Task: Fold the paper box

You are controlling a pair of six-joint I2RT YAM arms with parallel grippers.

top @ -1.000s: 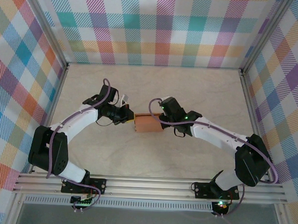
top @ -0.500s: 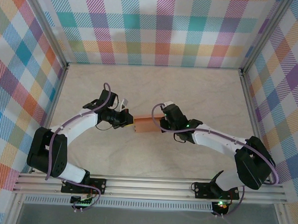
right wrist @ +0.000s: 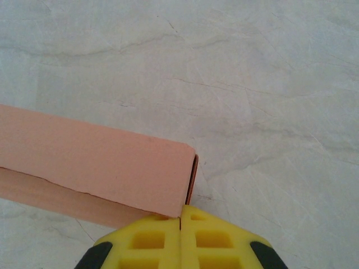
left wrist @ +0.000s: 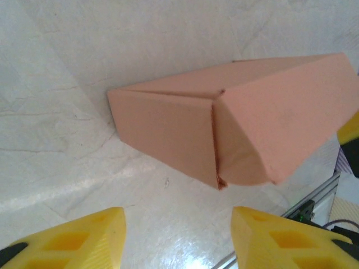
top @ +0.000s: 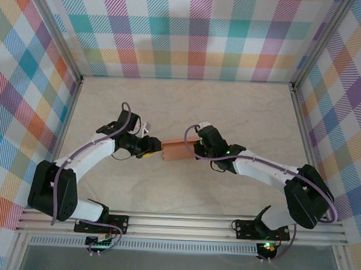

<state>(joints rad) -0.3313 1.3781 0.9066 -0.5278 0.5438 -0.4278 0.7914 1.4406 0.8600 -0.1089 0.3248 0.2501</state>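
Looking down from the overhead camera, you are seeing the small salmon-orange paper box (top: 178, 150) lying on the pale marbled worktop (top: 242, 114), roughly at its middle and between your two arms. It is sitting as a closed-up rectangular box with its long side running left to right. Your left tool (top: 155, 148) is pointing at the box's left end, and your right tool (top: 195, 149) is meeting its right end.

In the left wrist camera, your left tool (left wrist: 178, 224) is standing open at a middling width. Its two yellow fingers (left wrist: 84, 238) are showing at the bottom corners with bare worktop between them. The box (left wrist: 241, 123) is lying just beyond the fingertips, not between them, so this tool is holding nothing. The box's near end is showing a folded flap with an upright seam, and the lower corner of that flap is looking slightly crumpled and not quite flush.

In the right wrist camera, your right tool (right wrist: 180, 216) is sitting fully closed, its yellow fingers (right wrist: 219, 241) pressing against each other along a thin line. The tips are touching, or all but touching, the box (right wrist: 95, 162) at the lower corner of its end, where a thin dark gap is showing along the edge. The view is not letting you tell whether a sliver of card is being pinched there.
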